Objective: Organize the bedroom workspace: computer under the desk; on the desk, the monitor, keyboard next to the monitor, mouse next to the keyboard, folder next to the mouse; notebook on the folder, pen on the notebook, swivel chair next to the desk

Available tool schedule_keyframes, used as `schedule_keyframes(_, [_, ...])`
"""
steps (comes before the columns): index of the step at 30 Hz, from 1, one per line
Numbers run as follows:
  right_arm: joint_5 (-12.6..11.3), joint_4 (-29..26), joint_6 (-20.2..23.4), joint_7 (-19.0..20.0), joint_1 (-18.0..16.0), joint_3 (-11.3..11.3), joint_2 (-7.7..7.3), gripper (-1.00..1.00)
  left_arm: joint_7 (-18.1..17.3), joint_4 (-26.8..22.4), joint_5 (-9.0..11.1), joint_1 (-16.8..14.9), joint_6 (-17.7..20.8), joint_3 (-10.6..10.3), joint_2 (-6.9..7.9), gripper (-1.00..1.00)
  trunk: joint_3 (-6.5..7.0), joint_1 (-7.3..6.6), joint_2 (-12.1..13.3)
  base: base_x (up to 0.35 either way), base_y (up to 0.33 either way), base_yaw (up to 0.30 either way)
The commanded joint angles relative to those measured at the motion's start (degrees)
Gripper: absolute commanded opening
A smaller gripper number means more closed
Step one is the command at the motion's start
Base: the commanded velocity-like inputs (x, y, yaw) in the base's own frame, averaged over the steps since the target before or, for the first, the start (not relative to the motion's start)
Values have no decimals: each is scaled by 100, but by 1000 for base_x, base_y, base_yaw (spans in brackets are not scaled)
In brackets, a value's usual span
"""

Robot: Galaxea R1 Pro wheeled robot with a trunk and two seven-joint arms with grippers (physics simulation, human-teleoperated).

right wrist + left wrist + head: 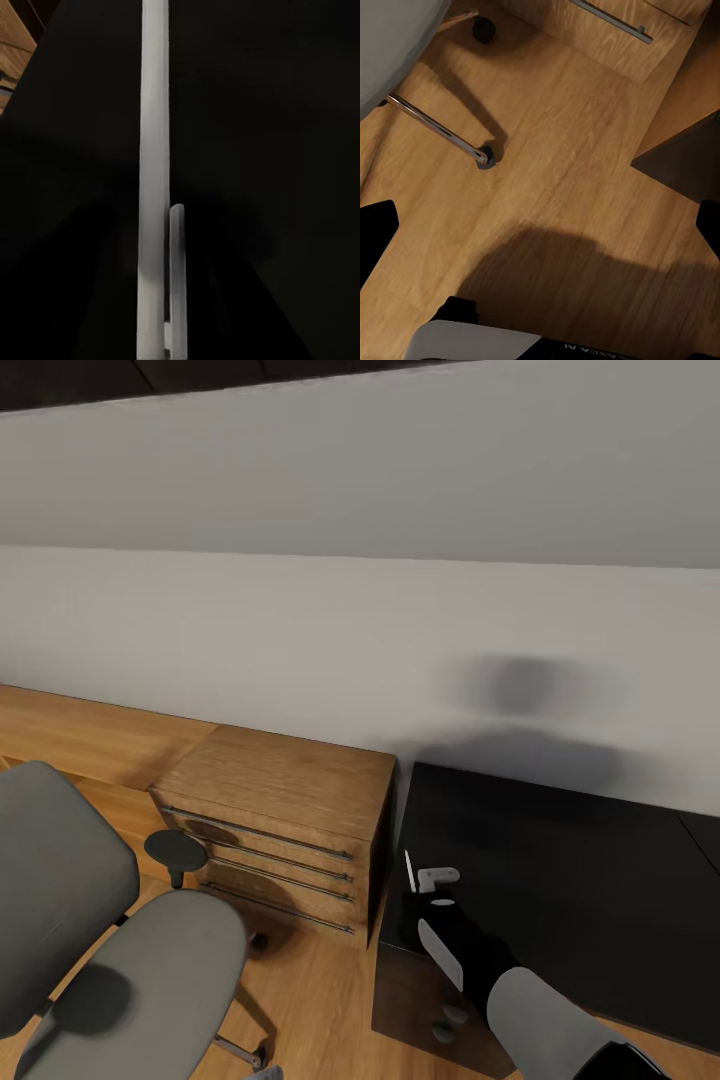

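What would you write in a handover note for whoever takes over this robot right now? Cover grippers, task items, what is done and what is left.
Left gripper: open, holding nothing, over the wood floor.
Right gripper: shut on the pen, held upright over the desk near its corner.
Swivel chair: by the wooden dresser, apart from the desk.
Done: pen picked up.
Left: set the pen on the notebook, roll the chair to the desk, and check the other items.

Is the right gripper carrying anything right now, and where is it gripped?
Yes: the right gripper holds the pen upright over the desk, pinched at its lower end.
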Motion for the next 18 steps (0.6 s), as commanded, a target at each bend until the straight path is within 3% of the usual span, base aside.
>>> schedule_keyframes(1, [-62,272,57,-57,-2,42,-8,-100,37,-9,60,-2,-36,-29,8,100,-6,1,-4,0,0,0])
schedule_keyframes(18, [-66,236,97,-57,-2,35,-12,-100,38,-8,60,-2,-36,-29,8,100,-6,1,-4,0,0,0])
